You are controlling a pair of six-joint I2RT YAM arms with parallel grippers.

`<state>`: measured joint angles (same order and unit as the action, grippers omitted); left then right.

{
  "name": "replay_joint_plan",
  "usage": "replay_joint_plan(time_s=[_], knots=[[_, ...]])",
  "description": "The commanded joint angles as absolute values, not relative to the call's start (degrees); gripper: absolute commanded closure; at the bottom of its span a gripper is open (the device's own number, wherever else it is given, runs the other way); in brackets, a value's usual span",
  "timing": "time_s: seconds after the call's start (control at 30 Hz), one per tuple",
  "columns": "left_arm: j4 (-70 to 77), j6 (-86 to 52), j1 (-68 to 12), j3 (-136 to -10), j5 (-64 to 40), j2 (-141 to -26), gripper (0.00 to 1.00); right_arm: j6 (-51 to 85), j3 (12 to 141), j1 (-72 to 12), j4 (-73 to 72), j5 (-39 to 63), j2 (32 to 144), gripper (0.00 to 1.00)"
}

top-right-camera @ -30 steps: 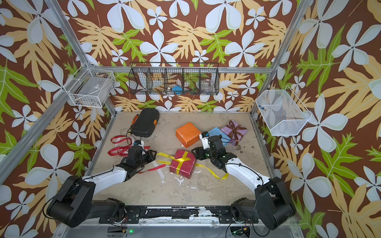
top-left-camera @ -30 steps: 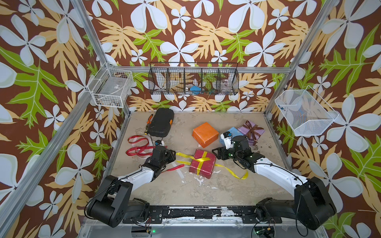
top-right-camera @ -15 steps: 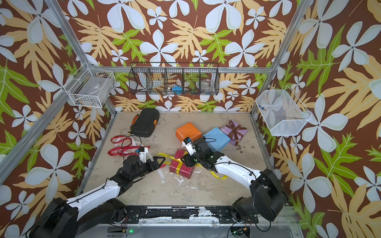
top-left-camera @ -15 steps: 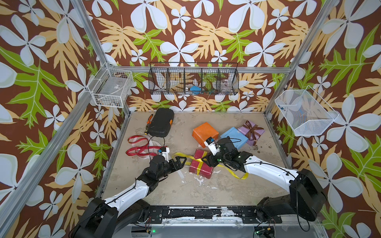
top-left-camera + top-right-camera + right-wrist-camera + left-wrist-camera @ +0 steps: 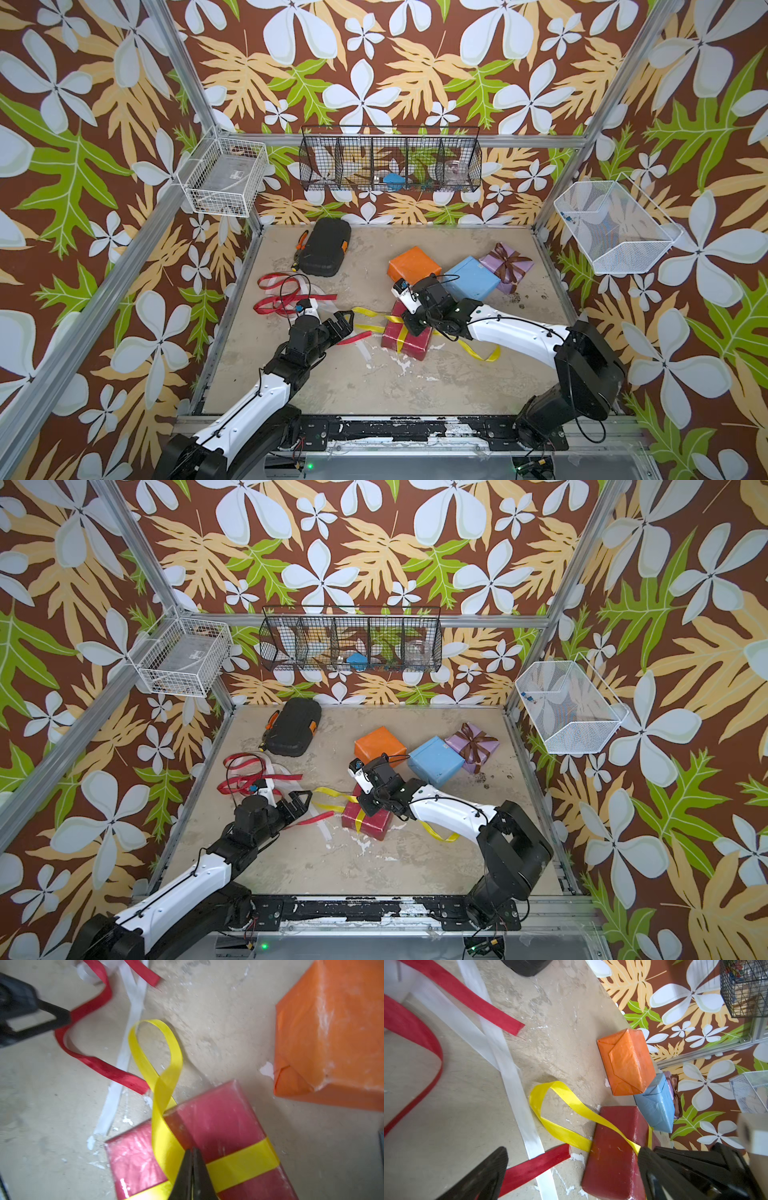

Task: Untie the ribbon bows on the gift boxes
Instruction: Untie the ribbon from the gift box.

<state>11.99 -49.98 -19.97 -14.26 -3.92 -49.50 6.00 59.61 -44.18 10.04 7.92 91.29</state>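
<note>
A: How do the arms sit?

B: The right hand [image 5: 192, 1159] reaches low over the dark red box [image 5: 405, 340] mid-desk, fingers pressed together on the yellow ribbon [image 5: 164, 1126] crossing its top. The left hand [image 5: 347, 326] hovers just left of the box, jaws spread wide, gripping nothing.

A: What do the wrist views add?

B: The pinch itself. From above it's hidden; possibly only one strand is caught. A red ribbon [image 5: 537, 1164] end lies between the left fingers [image 5: 483, 1176].
</note>
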Motion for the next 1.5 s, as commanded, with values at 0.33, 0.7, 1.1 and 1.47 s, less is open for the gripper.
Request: replay_joint_plan(time_s=[0.33, 0.7, 1.1, 1.47], knots=[[8.2, -50.6, -19.2, -11.7, 1.2, -40.4, 0.0, 5.2, 75.3, -45.7, 15.3, 9.9, 102.5, 0.72], [8.1, -42.2, -19.2, -15.1, -7.0, -46.0, 0.0, 0.9, 65.7, -45.9, 18.7, 5.8, 96.7, 0.29], [9.6, -39.4, -19.2, -17.4, -7.9, -52.0, 0.0, 0.9, 69.2, -46.1, 19.5, 0.9, 99.4, 1.0], [10.4, -39.7, -19.0, -16.3, -8.1, -50.3, 0.0, 4.1, 88.0, -49.9, 17.2, 7.1, 112.7, 0.37]])
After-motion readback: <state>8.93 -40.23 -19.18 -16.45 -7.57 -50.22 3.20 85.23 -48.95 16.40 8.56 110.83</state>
